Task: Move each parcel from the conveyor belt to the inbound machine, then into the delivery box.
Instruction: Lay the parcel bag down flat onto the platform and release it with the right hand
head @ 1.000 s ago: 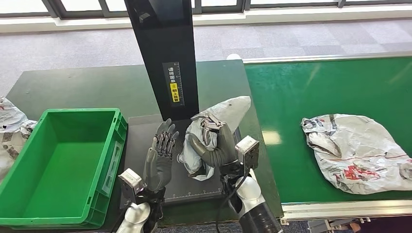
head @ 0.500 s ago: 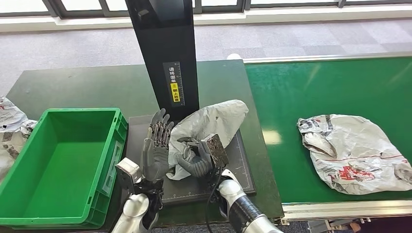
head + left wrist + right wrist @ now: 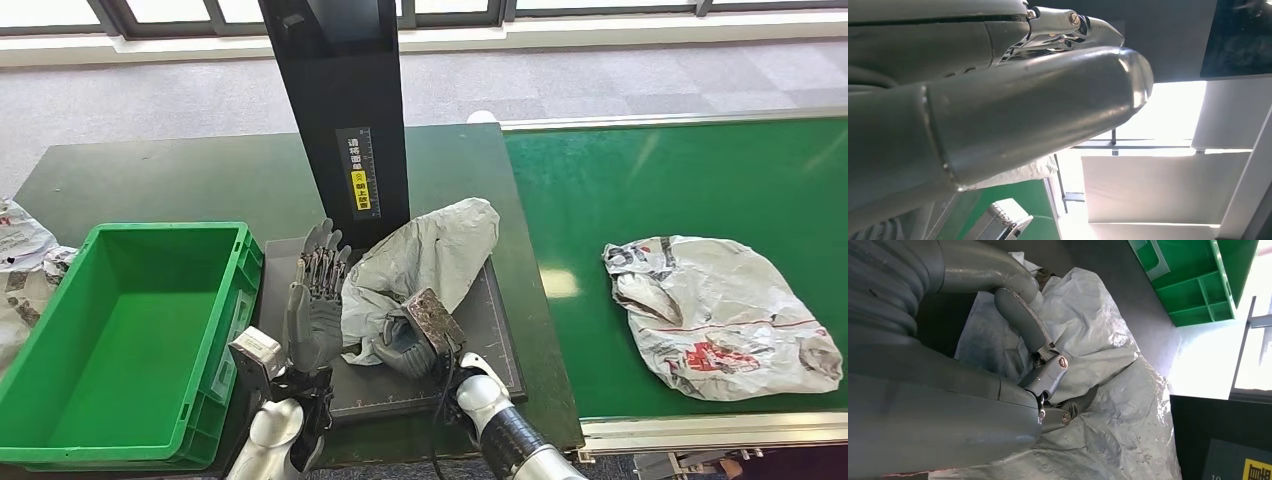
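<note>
Progress, as I read it, is partway through the first parcel. The grey parcel point(image 3: 425, 260) lies on the inbound machine's dark plate point(image 3: 500, 345), just below the black post point(image 3: 345, 110). My right robot hand point(image 3: 405, 343) grips its near edge; my left robot hand point(image 3: 315, 300) stands beside it at 9 o'clock, fingers spread, holding nothing. The green delivery box point(image 3: 125, 330), further toward 9 o'clock, has no parcel in it. A second parcel point(image 3: 720, 315) waits on the conveyor belt point(image 3: 680, 180) at 3 o'clock. Both still need boxing.
</note>
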